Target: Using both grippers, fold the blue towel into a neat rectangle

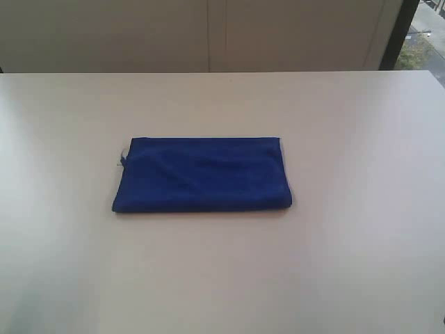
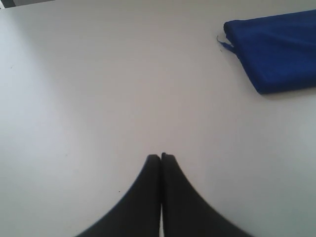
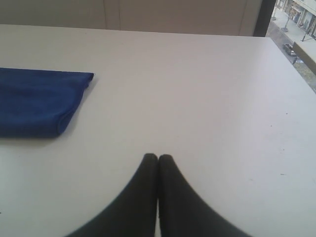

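Blue towel lies folded into a flat rectangle near the middle of the pale counter, its long sides running from 9 to 3 o'clock in the exterior view. Off its 9 o'clock end, the left gripper has its black fingers pressed together on nothing, over bare counter and well apart from the cloth. A loose thread sticks out at the towel's 10 o'clock corner, and the 6 o'clock edge looks rounded and thick. Off the 3 o'clock end, the right gripper is likewise pressed together and empty, well apart from the towel.
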